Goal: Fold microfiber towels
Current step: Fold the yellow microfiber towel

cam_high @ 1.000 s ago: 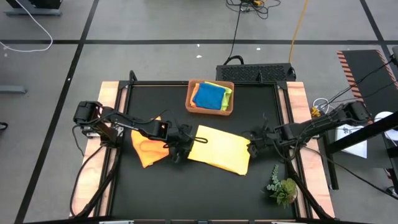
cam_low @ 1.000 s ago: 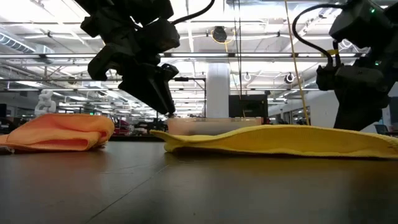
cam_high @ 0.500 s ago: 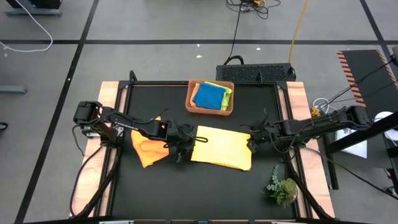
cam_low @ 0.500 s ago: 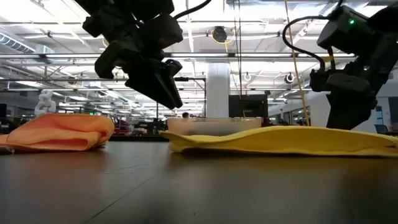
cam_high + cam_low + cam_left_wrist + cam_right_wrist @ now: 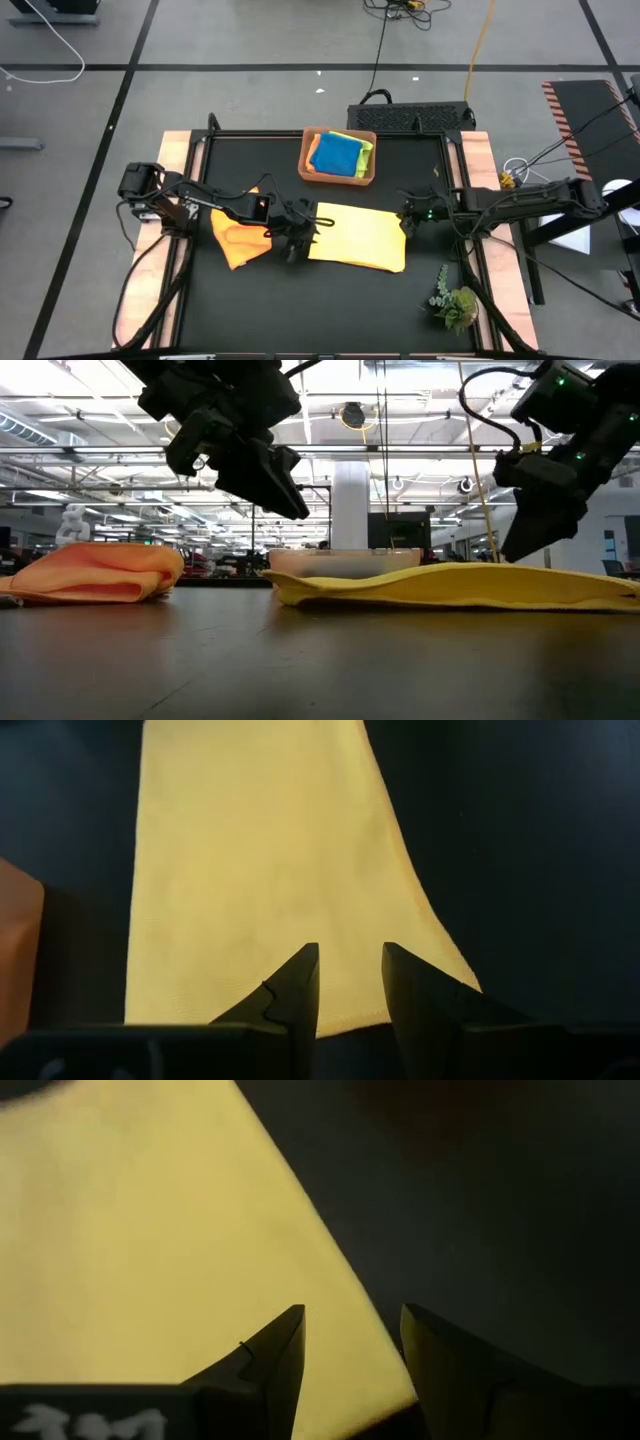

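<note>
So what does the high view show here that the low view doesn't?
Only the high view shows the blue towel and the lime green one under it in the terracotta tray, and the plant sprig at the table's near right. Only the low view shows both end effectors raised clear of the cloth, plus the room behind. Both show the flat yellow towel, the folded orange towel, the left end effector at the yellow towel's left edge and the right end effector at its right edge.

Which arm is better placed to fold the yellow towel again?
Probably either: the left gripper hovers open above one end of the yellow towel, the right gripper open above the other.
</note>
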Motion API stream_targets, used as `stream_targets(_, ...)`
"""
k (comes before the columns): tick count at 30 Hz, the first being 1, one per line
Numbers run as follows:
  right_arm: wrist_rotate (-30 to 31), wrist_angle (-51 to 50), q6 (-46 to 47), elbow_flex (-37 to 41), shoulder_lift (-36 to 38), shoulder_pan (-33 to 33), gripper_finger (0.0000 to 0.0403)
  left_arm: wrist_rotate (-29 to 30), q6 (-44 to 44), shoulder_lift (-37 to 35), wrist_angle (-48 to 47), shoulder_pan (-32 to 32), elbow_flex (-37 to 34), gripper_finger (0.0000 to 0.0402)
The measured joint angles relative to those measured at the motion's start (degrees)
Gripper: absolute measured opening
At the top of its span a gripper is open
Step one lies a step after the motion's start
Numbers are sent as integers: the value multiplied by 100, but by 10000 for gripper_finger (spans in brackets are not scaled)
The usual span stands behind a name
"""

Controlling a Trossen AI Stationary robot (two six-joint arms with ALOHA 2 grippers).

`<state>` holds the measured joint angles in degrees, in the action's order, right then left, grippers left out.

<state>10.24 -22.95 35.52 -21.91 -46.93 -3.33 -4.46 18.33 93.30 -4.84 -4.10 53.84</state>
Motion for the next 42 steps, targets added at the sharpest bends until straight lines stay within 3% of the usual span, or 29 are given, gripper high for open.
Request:
stream_targets(4, -4, -230, 220, 188, 0, 0, 157, -5, -150, 0, 176, 0, 0, 113)
stream_targets(9, -408, 366, 504, 756, -41, 0, 157, -16, -153, 0, 443, -11, 0, 113)
stream_targets(16, -392, 1143, 578, 1216, -9, -4, 155, -347, -158, 0, 929, -11, 0, 113)
stream_targets(20, -405, 1584, 170, 1259, 27, -4, 126, -373, -158, 62, 1342, -11, 4, 113)
stream_targets(29, -739, 3276, -638, 1255, 175, 7, 8, -370, -294, 441, 2112, 101, -2, 113)
stream_targets(42, -909, 4137, -980, 1255, 180, 38, 8, -954, -797, 1121, 3994, 607, 4, 113)
